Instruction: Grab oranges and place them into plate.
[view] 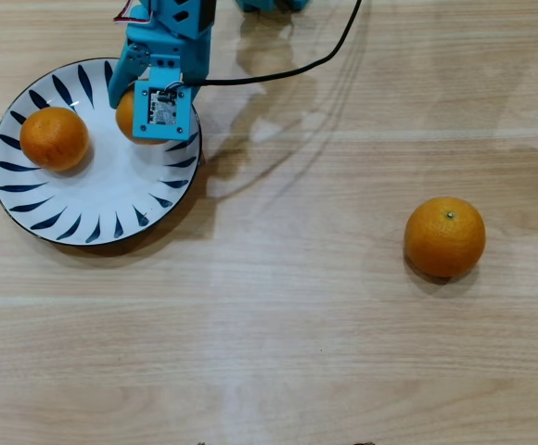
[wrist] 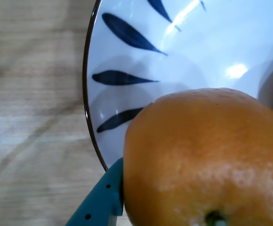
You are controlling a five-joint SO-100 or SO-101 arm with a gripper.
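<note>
Judging from how things lie, the task looks about two-thirds through: one orange (view: 54,137) already sits on the left side of the plate (view: 93,209) in the overhead view, a second orange (view: 130,116) is over the plate's upper right part, held by the blue gripper (view: 148,97), and the largest orange (view: 444,237) lies alone on the wooden table (view: 297,352), well apart to the right and untouched. What is left, then, is letting go of the carried fruit and fetching that last one. The gripper appears closed around the second orange; the overhead view hides most of it under the arm, so whether it rests on the plate or hangs just above cannot be told. The wrist view fills that gap partly: the held orange (wrist: 207,160) looms large with a blue finger (wrist: 101,200) pressed against its left side, the plate's rim (wrist: 87,94) and blue strokes beneath, though it shows nothing of the far orange
</note>
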